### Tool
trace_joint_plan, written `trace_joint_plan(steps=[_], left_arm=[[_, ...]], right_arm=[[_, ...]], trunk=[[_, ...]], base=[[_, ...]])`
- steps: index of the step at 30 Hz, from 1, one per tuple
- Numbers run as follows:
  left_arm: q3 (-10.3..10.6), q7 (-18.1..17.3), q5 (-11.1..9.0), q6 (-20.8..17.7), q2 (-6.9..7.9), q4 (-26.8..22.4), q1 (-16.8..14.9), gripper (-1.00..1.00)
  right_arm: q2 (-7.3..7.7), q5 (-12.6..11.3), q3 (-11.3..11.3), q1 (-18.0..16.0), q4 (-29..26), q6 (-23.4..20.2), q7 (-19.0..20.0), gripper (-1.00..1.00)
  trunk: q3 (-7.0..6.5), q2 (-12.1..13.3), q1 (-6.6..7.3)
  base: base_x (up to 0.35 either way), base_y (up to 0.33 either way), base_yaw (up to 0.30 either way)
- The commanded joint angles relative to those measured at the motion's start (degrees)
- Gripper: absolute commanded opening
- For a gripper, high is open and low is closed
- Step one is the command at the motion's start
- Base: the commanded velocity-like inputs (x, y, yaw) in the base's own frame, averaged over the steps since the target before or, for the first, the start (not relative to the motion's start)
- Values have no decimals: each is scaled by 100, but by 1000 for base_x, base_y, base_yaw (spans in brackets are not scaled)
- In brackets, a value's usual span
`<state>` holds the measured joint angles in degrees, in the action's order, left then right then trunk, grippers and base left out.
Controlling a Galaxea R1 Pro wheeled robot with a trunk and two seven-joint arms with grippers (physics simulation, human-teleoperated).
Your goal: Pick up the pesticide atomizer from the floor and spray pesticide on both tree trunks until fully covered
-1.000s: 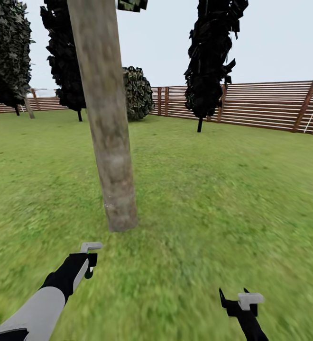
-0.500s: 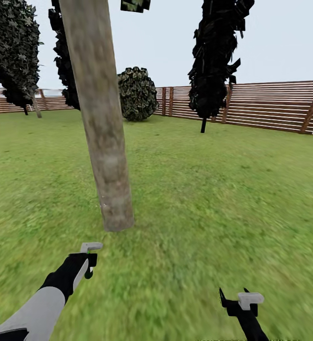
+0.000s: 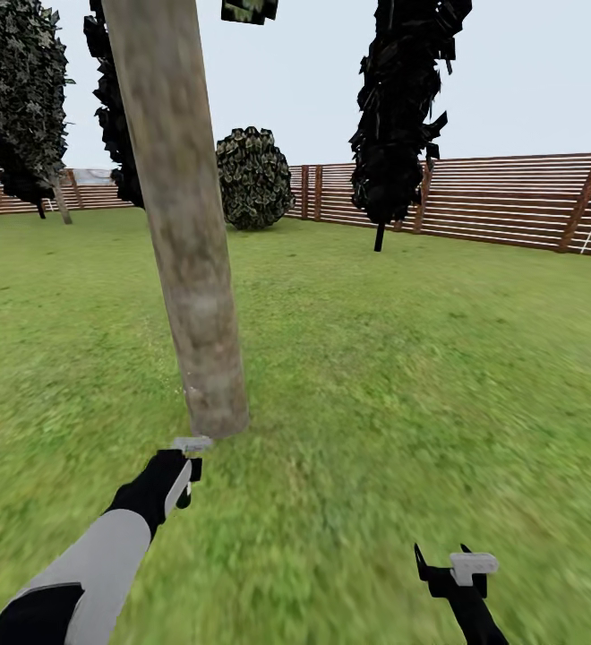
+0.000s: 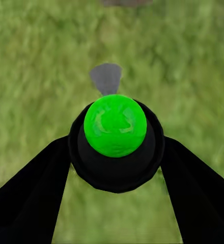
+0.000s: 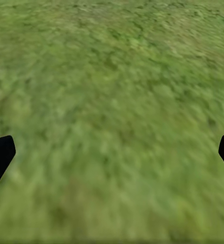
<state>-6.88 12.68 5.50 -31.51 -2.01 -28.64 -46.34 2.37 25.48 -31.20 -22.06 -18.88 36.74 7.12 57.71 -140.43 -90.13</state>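
From the head camera, the tree trunk (image 3: 192, 260) rises as a thick, mottled beige-grey column leaning slightly, its foot set in the grass floor (image 3: 394, 376). The left hand (image 3: 188, 466) is stretched toward that foot, its tip just beside the base of the trunk, with a pale grey piece (image 3: 192, 443) on top of the hand itself. The right hand (image 3: 452, 573) hangs low over the grass, well apart from the trunk. Beyond the trunk stand a narrow black tree (image 3: 398, 107), a rounded dark bush (image 3: 253, 177), a second tree with mottled green foliage (image 3: 18, 98), and a brown slatted fence (image 3: 510, 199) closing off the lawn.

From the left wrist camera, the left hand (image 4: 116, 147) is pinching the pesticide atomizer (image 4: 115, 127): the two black fingers (image 4: 30, 188) press on either side of its round black body, which carries a bright green cap. A grey nozzle (image 4: 106, 77) sticks out past the cap, over blurred grass.

From the right wrist camera, the right hand (image 5: 112, 152) is spread wide, with one black fingertip (image 5: 0, 155) at each edge, holding nothing, above green grass.
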Motion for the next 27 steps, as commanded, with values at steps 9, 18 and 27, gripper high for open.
trace_joint_plan(steps=[9,18,27], left_arm=[[16,67,64,-61,-535,-5,-79,-100],[33,42,58,-65,-114,-71,4,-100],[119,18,33,-66,-433,-71,-42,-100]], right_arm=[[0,0,0,0,-2,0,0,100],[0,0,0,0,13,0,0,100],[0,0,0,0,16,0,0,100]], trunk=[[0,0,0],[0,0,0],[0,0,0]], base=[[0,0,0],[101,0,0],[287,0,0]])
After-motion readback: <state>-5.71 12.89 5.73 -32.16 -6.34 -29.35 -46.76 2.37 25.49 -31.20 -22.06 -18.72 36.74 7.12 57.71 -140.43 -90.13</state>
